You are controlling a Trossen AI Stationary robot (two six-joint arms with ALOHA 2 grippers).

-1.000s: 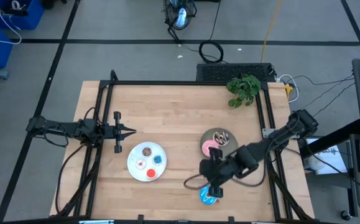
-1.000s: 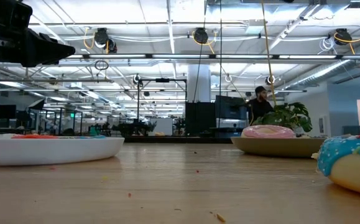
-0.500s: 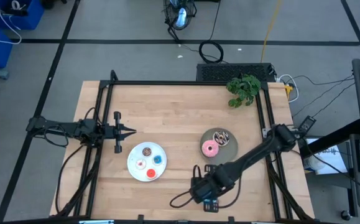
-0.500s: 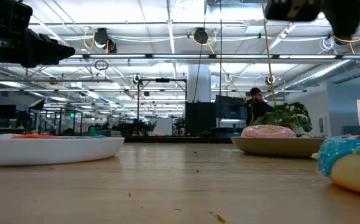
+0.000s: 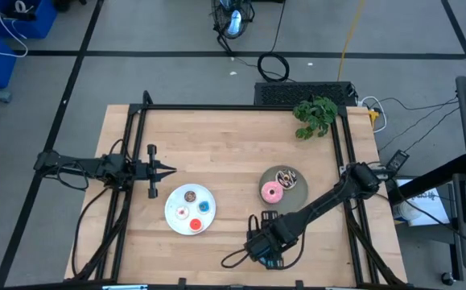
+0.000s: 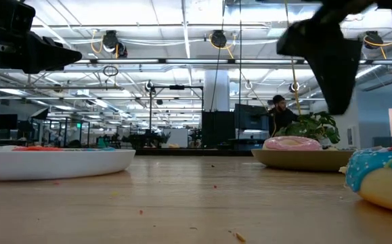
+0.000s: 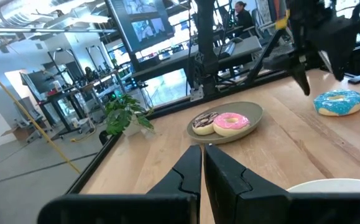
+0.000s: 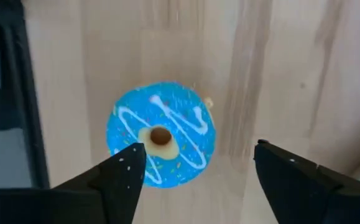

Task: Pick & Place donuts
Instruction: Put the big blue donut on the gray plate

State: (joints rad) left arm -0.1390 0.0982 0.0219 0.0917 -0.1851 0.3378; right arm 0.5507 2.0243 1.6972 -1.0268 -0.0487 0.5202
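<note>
The right gripper hangs wide open and empty above the blue donut, which lies on the bare table near the grey plate. If it descends off-centre, one finger could nudge the donut aside. The right arm reaches low across from the table's edge; the left gripper waits, fingers together, beside the white plate.

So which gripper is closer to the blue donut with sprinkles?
The right gripper: it hangs open directly above the blue donut near the table's front edge. The left gripper waits far off, beyond the white plate, fingers closed.
</note>
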